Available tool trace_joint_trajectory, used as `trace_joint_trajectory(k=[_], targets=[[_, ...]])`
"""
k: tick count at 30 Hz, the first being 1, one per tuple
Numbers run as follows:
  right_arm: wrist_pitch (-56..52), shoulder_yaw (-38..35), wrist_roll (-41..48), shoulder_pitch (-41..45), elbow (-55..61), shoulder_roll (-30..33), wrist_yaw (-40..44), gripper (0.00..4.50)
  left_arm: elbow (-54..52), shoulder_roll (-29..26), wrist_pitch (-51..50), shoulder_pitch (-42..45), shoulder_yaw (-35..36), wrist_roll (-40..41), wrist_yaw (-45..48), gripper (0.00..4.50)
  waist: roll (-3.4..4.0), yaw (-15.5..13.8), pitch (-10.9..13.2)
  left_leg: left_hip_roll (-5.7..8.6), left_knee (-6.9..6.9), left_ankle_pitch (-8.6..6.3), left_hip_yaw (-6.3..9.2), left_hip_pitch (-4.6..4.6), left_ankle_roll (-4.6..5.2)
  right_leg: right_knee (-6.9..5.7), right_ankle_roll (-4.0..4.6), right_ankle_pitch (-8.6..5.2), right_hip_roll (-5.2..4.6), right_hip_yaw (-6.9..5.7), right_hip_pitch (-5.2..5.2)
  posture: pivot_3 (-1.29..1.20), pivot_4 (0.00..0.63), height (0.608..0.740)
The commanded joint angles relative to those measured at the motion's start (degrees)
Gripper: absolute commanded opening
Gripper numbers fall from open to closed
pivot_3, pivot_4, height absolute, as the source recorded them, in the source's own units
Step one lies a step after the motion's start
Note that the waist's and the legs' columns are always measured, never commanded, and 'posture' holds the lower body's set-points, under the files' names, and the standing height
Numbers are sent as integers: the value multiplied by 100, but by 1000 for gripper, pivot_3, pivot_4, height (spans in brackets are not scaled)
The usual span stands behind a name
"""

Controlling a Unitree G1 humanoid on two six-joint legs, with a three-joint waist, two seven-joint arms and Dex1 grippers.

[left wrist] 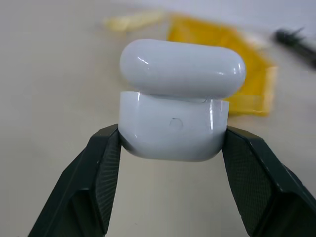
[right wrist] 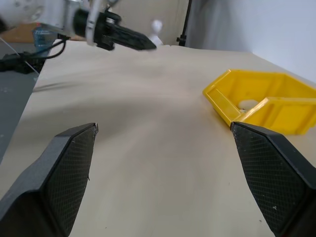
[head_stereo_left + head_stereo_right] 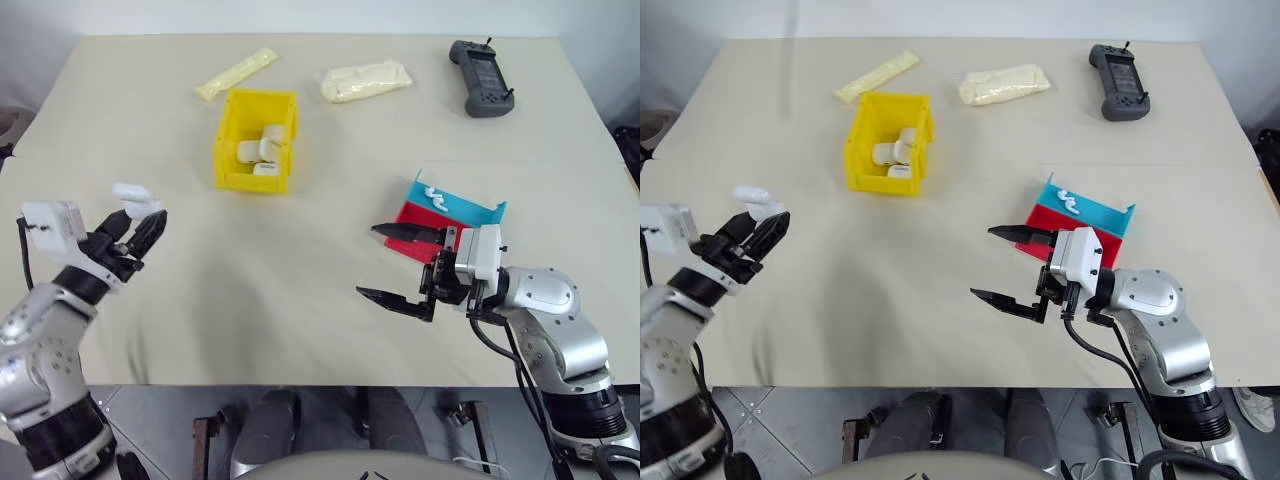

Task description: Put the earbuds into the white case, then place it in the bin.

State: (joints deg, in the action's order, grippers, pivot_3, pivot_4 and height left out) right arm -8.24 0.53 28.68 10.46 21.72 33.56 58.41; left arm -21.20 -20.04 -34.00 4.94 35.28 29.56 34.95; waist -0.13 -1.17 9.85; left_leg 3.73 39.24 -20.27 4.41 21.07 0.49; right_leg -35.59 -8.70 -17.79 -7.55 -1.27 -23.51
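My left gripper (image 3: 143,218) is shut on the white case (image 3: 133,194), held up above the table's left side. In the left wrist view the fingers (image 1: 101,163) pinch the case's lower half (image 1: 175,133), and its lid stands slightly ajar. The earbuds (image 3: 435,198) lie on a red and teal tray (image 3: 470,212) at the right. My right gripper (image 3: 370,260) hovers open just in front of that tray, pointing left, with nothing between its fingers. The yellow bin (image 3: 228,150) stands at mid table, further back.
Several white cases (image 3: 262,150) lie inside the bin. Two pale yellow packets (image 3: 236,73) (image 3: 365,81) and a black controller (image 3: 482,78) lie along the far edge. Bare beige tabletop stretches between the two grippers.
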Motion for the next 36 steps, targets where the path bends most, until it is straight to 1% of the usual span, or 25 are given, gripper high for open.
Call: trace_joint_trajectory(k=[1, 3, 5, 7, 9, 11, 14, 19, 21, 24, 26, 30, 33, 36], targets=[[-68, -328, 119, 41, 80, 200, -29, 4500, -305, 400, 1190, -14, -592, 240, 532, 2749, 0, -52, 0, 3, 2, 0, 2, 1, 2, 0, -1, 1, -2, 1, 1, 0, 150, 740], [-122, -497, 132, 4, 82, 316, -66, 4500, -200, 562, 1714, -42, -1188, 93, 934, 2749, -1, -64, 0, 14, 2, 2, 4, 1, 10, -1, -4, 3, -11, 2, 2, 0, 150, 740], [-179, -685, 131, -103, 127, 456, -121, 4500, -39, 602, 2172, -6, -1739, -18, 1378, 2749, 0, -41, 0, 18, 2, 1, 1, 3, 13, 0, -6, 4, -12, 4, 2, 0, 150, 740], [-278, -1002, 186, -283, 189, 610, -201, 4500, 166, 654, 2420, 186, -2296, -84, 1646, 2749, 0, -35, 0, 16, -2, 1, -1, 3, 14, 0, -6, 4, -10, 3, 1, 0, 150, 740], [-287, -1300, 170, -557, 258, 774, -211, 4500, 576, 673, 2960, 383, -2824, -172, 2253, 2749, 0, -35, -1, 13, -3, 1, -5, 3, 14, 1, -6, 4, -5, 4, -2, 0, 150, 740], [-335, -1701, 174, -965, 416, 934, -248, 4500, 1159, 901, 3383, 783, -3196, -203, 2526, 2749, 2, -37, -2, 12, -3, 1, -12, 1, 14, 0, -7, 4, -2, 5, -1, 0, 150, 740], [-468, -2411, 229, -1643, 583, 1078, -323, 4500, 1811, 1194, 3685, 1351, -3578, -34, 3053, 2749, 1, -71, -1, 14, -2, 4, -15, 3, 19, -1, -10, 6, -2, 4, 0, 0, 150, 740], [-474, -3644, 182, -2869, 513, 1135, -152, 4500, 2728, 1633, 4106, 2055, -3930, 55, 3705, 2749, 1, -64, -1, 17, -2, 5, -25, 4, 27, -6, -23, 13, -2, 8, 6, 0, 150, 740], [-472, -3985, 161, -3288, 470, 1108, -72, 4500, 2990, 1748, 4271, 2212, -4037, 8, 3886, 2749, 1, -52, -1, 21, -2, 5, -28, 4, 29, -5, -24, 13, -1, 9, 7, 0, 150, 740], [-190, -4577, 34, -4044, 277, 925, 165, 4500, 3263, 2010, 4219, 2462, -4217, 171, 4227, 2749, 1, -52, -1, 30, -5, 5, -29, 2, 31, -4, -25, 13, 1, 11, 7, 0, 150, 740], [-78, -4818, 43, -4292, 153, 850, 224, 4500, 3490, 2159, 4388, 2604, -4228, 127, 4303, 2749, -2, -58, 0, 35, -4, 5, -28, 2, 34, -1, -26, 14, -1, 12, 9, 0, 150, 740], [156, -4968, -33, -4502, -137, 881, 412, 4500, 3789, 2308, 4481, 2771, -4226, 124, 4431, 2749, -1, -46, 0, 33, -4, 10, -31, -1, 42, 20, -37, 20, -7, 24, 11, 0, 150, 740], [123, -4861, 67, -4338, -101, 1050, 492, 4500, 3820, 2275, 4414, 2776, -4219, 104, 4441, 2749, 2, -31, -1, 21, -9, 9, -30, -2, 42, 20, -37, 20, -3, 24, 9, 0, 150, 740], [-762, -4418, 337, -3839, 365, 1673, 324, 4500, 3702, 2101, 4294, 2688, -4197, 58, 4377, 2749, 3, -3, -2, 21, -6, 10, -37, -5, 42, 21, -38, 20, -4, 33, 9, 0, 150, 740]])
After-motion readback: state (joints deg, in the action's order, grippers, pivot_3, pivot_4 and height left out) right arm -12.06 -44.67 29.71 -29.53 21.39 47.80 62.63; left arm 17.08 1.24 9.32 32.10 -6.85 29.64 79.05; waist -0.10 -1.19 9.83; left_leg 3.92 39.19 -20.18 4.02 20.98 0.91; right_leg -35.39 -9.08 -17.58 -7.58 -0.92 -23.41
